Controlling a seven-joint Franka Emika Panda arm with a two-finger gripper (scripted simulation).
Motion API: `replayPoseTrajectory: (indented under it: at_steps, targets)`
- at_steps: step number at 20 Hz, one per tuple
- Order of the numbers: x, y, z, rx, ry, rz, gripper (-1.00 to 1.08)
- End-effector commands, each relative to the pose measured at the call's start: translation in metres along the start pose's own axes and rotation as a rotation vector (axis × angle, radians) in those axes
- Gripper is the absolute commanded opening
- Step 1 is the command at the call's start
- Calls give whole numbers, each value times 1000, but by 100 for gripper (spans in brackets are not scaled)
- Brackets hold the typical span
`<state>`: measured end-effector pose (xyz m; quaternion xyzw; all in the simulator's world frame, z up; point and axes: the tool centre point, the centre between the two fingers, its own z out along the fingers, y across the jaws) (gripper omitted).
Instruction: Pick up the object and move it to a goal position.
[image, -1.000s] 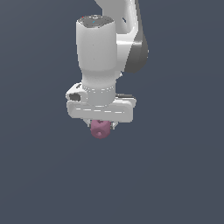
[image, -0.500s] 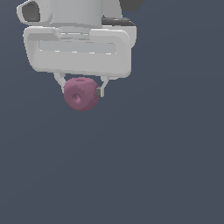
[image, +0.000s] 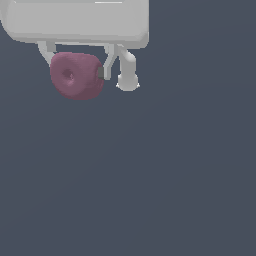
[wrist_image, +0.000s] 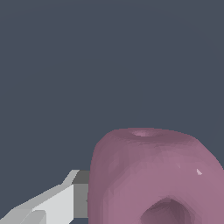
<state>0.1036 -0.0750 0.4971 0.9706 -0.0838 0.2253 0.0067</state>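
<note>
1. Between the white fingers (image: 106, 64) of the gripper (image: 76, 67) sits the object (image: 76, 75), clamped from both sides, near the exterior view's upper left.
2. Its surface is dull mauve-pink and matte, a rounded blocky lump with a dark dimple facing the exterior camera.
3. From the wrist view, the object (wrist_image: 153, 177) fills the lower right of the frame, one grey-padded finger (wrist_image: 65, 199) touching its side.
4. Behind everything lies a flat slate-grey backdrop (image: 175, 175).

Dull mauve-pink lump (image: 76, 75), darker at its dimple, paler pink along the upper edge. Pale grey-white gripper (image: 76, 67), with a dark grey pad (wrist_image: 81, 194) on one finger. Flat slate-blue backdrop (image: 175, 175), unpatterned.
</note>
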Motion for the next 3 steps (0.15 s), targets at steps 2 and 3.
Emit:
replayPoseTrajectory:
  at_steps: [2, 3]
  targets:
    - [0, 0, 1, 0, -2, 0, -100]
    - [0, 0, 2, 0, -2, 0, -100]
